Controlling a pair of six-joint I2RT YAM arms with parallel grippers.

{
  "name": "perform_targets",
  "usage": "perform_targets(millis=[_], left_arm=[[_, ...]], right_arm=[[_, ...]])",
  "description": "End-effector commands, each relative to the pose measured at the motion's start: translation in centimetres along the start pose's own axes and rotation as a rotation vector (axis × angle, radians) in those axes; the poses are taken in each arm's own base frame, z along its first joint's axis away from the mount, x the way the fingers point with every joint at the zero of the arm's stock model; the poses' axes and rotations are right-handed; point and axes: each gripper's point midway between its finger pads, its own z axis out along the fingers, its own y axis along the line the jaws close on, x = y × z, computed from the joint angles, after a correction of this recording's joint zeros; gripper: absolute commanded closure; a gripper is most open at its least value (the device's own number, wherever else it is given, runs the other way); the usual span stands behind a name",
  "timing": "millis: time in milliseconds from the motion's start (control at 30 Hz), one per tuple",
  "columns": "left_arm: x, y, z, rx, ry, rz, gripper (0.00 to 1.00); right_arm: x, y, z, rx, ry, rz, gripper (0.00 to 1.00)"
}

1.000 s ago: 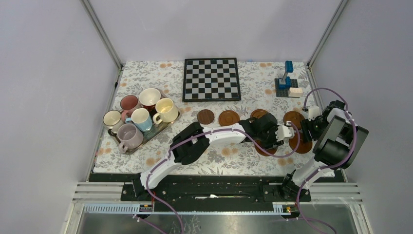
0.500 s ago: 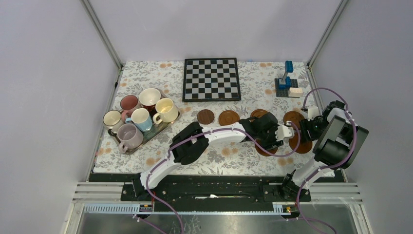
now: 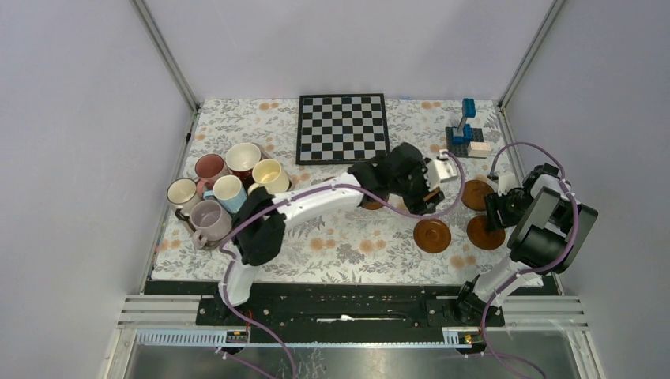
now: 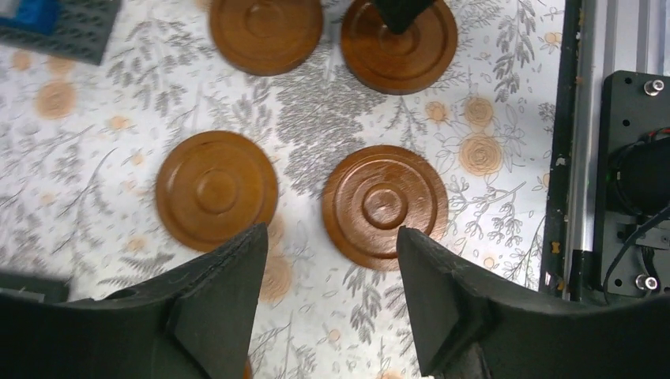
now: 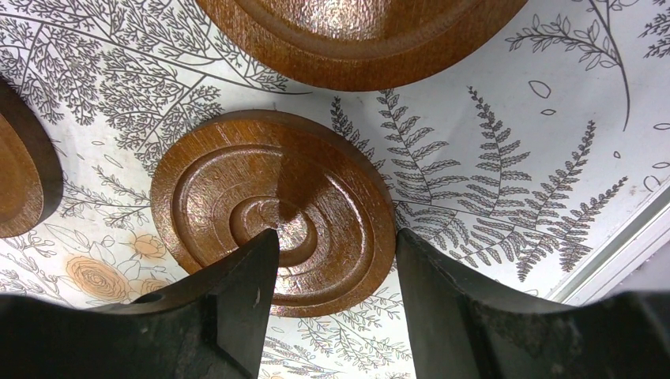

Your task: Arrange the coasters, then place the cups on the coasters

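Over right half of floral-patterned tabletop (image 3: pixel 348 245), left gripper (image 4: pixel 330 257) is hovering high, jaws apart and holding nothing, probably for clear look down at round reddish-brown wooden coasters (image 4: pixel 385 205) lying flat, separate from one another. Right gripper (image 5: pixel 336 253) is hanging low over one coaster near right table edge (image 5: pixel 237 189), jaws spread and not gripping, likely lining up to shift it into row. Six handled ceramic mugs (image 3: pixel 229 192) are sitting clustered at far left, none on coaster yet.

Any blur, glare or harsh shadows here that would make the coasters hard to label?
Left wrist: mild motion smear, worst on the upper-left coaster. Right wrist: sharp, with a glossy sheen on the central coaster. Top view: even light, soft shadows, no glare.
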Motion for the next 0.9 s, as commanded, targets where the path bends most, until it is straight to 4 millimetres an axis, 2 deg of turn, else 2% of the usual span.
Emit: perform_targets(millis=[0, 100, 233, 300, 400, 467, 600, 833, 867], left_arm=[[-0.9, 1.2, -3.8, -0.03, -0.036, -0.053, 0.33], [1.7, 3.3, -6.2, -0.076, 0.012, -0.111, 0.31], [7.3, 7.5, -10.4, -0.174, 0.12, -0.21, 0.31], [10.0, 9.9, -13.2, -0.245, 0.159, -0.231, 0.32], [14.0, 12.4, -16.3, -0.327, 0.227, -0.235, 0.32], [15.9, 13.8, -17.7, -0.369, 0.258, -0.238, 0.32], [18.1, 16.5, -18.8, -0.434, 0.306, -0.256, 0.36], [20.8, 20.0, -18.4, -0.519, 0.352, -0.273, 0.4], [21.2, 20.9, -18.2, -0.521, 0.357, -0.293, 0.42]], right_arm=[[-0.4, 0.7, -0.5, -0.023, -0.019, -0.017, 0.37], [-0.8, 0.6, -1.1, -0.014, -0.029, -0.017, 0.31], [-2.2, 0.5, -2.9, -0.012, -0.062, -0.013, 0.22], [-3.1, 0.8, -4.0, -0.023, -0.084, -0.008, 0.18], [-4.6, 0.9, -5.8, -0.03, -0.127, -0.001, 0.15], [-5.3, 1.2, -6.7, -0.036, -0.149, 0.005, 0.13], [-6.5, 1.9, -7.8, -0.051, -0.177, 0.012, 0.11], [-7.8, 4.5, -8.9, -0.057, -0.211, -0.018, 0.08], [-8.1, 5.5, -9.1, -0.069, -0.222, -0.03, 0.08]])
